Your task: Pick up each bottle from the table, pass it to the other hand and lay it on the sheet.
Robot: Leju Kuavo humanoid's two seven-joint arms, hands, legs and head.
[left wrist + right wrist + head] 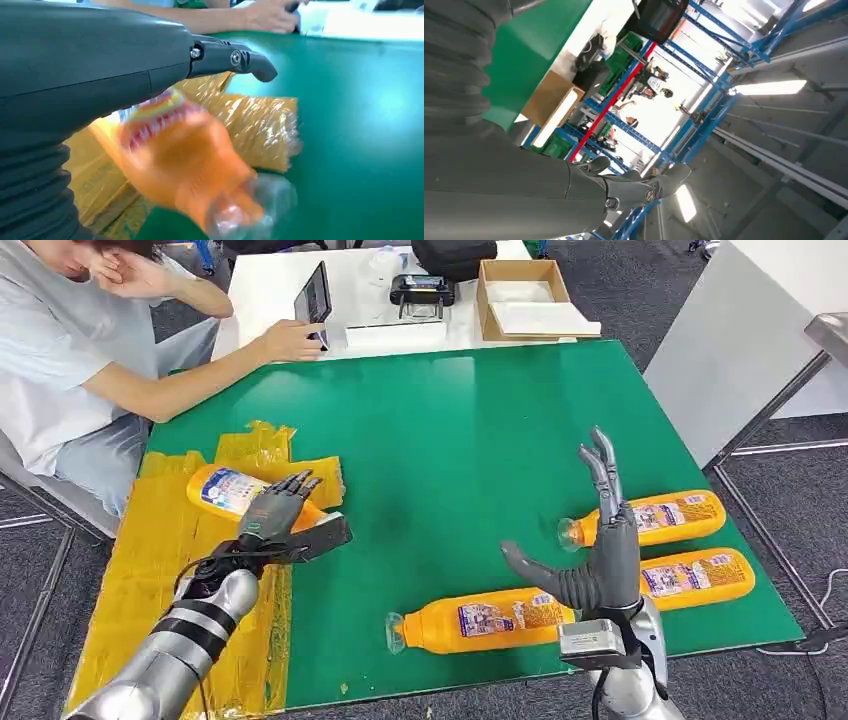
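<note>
Four orange plastic bottles with printed labels lie on the green worktop [450, 440]. One bottle on the sheet [228, 490] rests on its side on the crinkled yellow sheet [150, 540] at the left of the worktop, its far end towards the person. The left hand [275, 510] lies over the near part of this bottle, dark fingers [295, 483] draped across its top; in the left wrist view the bottle [185, 165] sits blurred right under the hand [100, 65], clear cap end nearest the camera, but whether the fingers actually clamp it I cannot tell.

Three more bottles lie on the bare green at the right. The near bottle [480, 620] lies close to the near edge, clear cap pointing left. The far right bottle [660, 518] and the middle right bottle [700, 577] lie side by side, just apart, near the right edge.

The right hand [600, 550] is raised above the worktop in front of these, fingers [603, 465] straight up and spread from the thumb, holding nothing; its wrist view [634, 187] looks up at blue racking and ceiling lights.

A person in a pale shirt [60, 350] sits at the far left, one hand on a dark tablet [313, 298] on a white table [370, 300] beyond the worktop, where an open cardboard box [530, 300] also stands.
</note>
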